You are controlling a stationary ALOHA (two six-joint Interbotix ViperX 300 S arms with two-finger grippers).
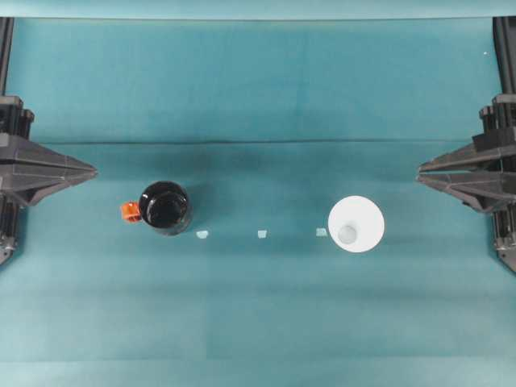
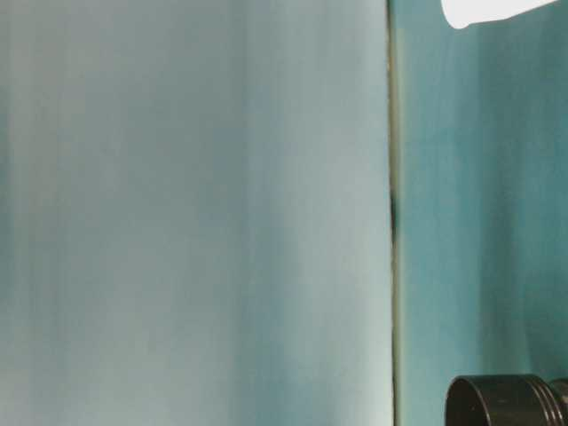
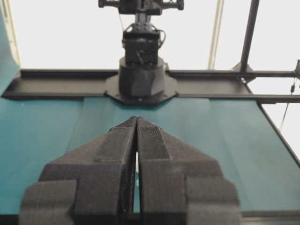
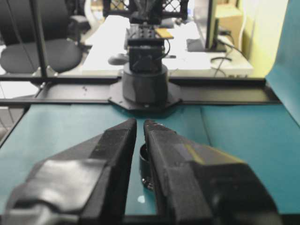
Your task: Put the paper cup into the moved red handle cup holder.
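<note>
Standing mouth-up on the right half of the table (image 1: 258, 322), the paper cup (image 1: 355, 224) is nearer the right gripper (image 1: 421, 171), which is closed and empty. Left gripper (image 1: 93, 171): likewise closed, empty. Red handle cup holder (image 1: 165, 207): upright, left of centre, well apart from the cup.

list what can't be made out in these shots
- Cup: table-level view, cut off by the frame edge.
- Holder: right wrist view, mostly hidden behind the right gripper.
- Three pale bits on the cloth: overhead view, too small to identify.
</note>
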